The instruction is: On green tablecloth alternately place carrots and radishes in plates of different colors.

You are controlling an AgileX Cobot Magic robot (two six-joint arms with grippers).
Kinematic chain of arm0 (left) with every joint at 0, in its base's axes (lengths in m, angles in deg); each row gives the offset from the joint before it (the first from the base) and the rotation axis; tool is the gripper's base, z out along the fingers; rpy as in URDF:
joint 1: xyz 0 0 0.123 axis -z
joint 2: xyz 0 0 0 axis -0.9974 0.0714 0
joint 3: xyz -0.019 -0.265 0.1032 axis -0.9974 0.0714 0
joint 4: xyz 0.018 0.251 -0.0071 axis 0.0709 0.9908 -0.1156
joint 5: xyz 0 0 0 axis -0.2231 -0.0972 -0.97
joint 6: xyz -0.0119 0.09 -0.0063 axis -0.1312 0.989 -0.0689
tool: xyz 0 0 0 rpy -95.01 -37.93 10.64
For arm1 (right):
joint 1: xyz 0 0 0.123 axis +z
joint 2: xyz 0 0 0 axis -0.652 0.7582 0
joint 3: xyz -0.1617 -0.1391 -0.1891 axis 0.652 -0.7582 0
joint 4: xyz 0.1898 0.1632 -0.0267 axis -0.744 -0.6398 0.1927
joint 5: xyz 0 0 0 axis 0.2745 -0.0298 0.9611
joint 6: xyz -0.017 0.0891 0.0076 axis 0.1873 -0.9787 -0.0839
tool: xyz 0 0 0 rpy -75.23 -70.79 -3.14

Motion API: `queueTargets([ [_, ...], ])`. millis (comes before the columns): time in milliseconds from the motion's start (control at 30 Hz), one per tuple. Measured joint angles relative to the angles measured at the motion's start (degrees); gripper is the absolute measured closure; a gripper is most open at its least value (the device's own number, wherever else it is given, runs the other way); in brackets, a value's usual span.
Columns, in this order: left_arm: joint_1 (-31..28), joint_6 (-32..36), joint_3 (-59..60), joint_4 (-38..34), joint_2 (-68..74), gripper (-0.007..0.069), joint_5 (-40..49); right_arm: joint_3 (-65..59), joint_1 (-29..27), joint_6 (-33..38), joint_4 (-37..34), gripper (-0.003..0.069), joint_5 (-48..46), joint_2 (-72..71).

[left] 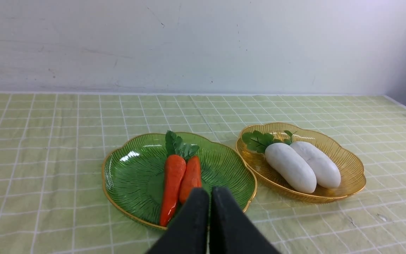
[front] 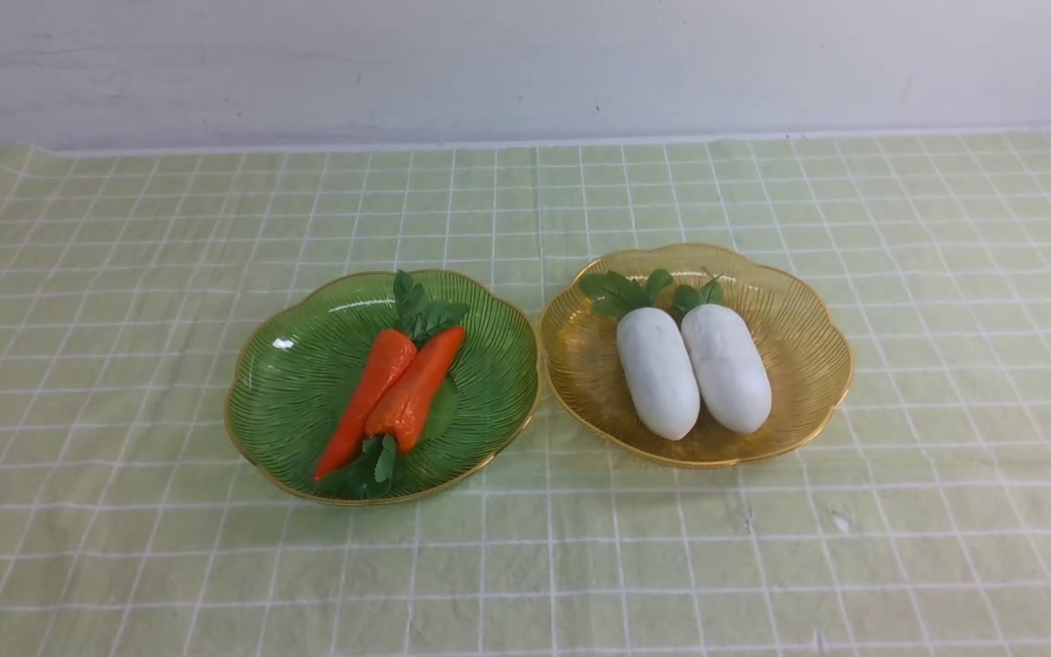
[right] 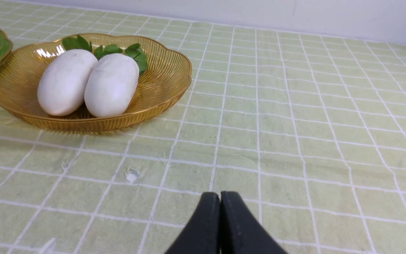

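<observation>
Lay spread and slightly wrinkled, pale green tablecloth with white grid; held two ribbed gold-rimmed plates side by side: green plate with two orange carrots touching, amber plate with two plump white radishes touching; left gripper and right gripper pressed closed, empty.
</observation>
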Motion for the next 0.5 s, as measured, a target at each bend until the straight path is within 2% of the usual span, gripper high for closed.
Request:
queueTargets([
  [133,0.0,0.33,3.87,1.35,0.0,0.0632,-3.5,0.0,0.0,0.0,0.0,0.0673,0.0,0.0],
  [300,0.0,0.44,17.26,7.62,0.0,0.0632,-15.52,0.0,0.0,0.0,0.0,0.0673,0.0,0.0],
  [433,-1.22,0.44,24.47,9.41,0.0,0.0632,-18.68,0.0,0.0,0.0,0.0,0.0673,0.04,0.0],
  [500,-3.92,0.44,27.0,9.6,0.0,0.0632,-18.22,0.0,0.0,0.0,0.0,0.0673,0.04,0.0],
])
